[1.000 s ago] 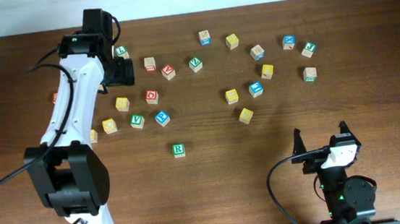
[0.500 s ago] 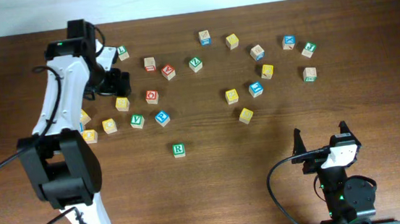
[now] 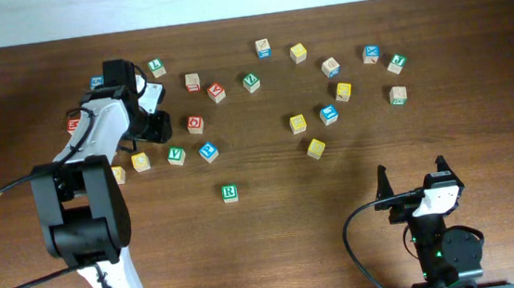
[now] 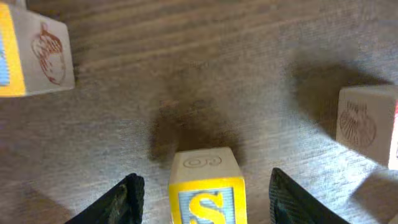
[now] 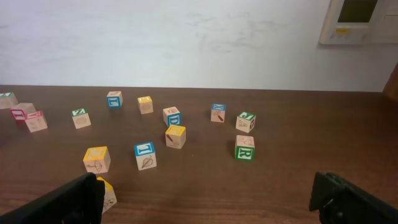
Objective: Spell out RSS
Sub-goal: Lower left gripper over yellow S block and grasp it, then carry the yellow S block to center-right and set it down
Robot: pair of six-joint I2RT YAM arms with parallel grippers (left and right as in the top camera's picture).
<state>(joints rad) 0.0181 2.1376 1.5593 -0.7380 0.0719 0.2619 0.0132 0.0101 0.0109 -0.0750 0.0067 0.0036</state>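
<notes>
A yellow S cube (image 4: 205,186) stands on the table between the open fingers of my left gripper (image 4: 202,193); the fingers are beside it and not touching. In the overhead view the left gripper (image 3: 149,125) covers this cube at the left of the table. The green R cube (image 3: 230,193) sits alone near the middle front. I cannot read which other yellow cube bears an S. My right gripper (image 3: 412,179) is open and empty at the front right, also seen in the right wrist view (image 5: 205,199).
Several letter cubes are scattered over the back half of the table. A red cube (image 3: 195,123), a green one (image 3: 176,155) and a yellow one (image 3: 140,162) lie close to the left gripper. A green-lettered cube (image 5: 245,148) stands ahead of the right gripper.
My left arm has lowered its open gripper over the yellow cube. The right arm has not moved.
</notes>
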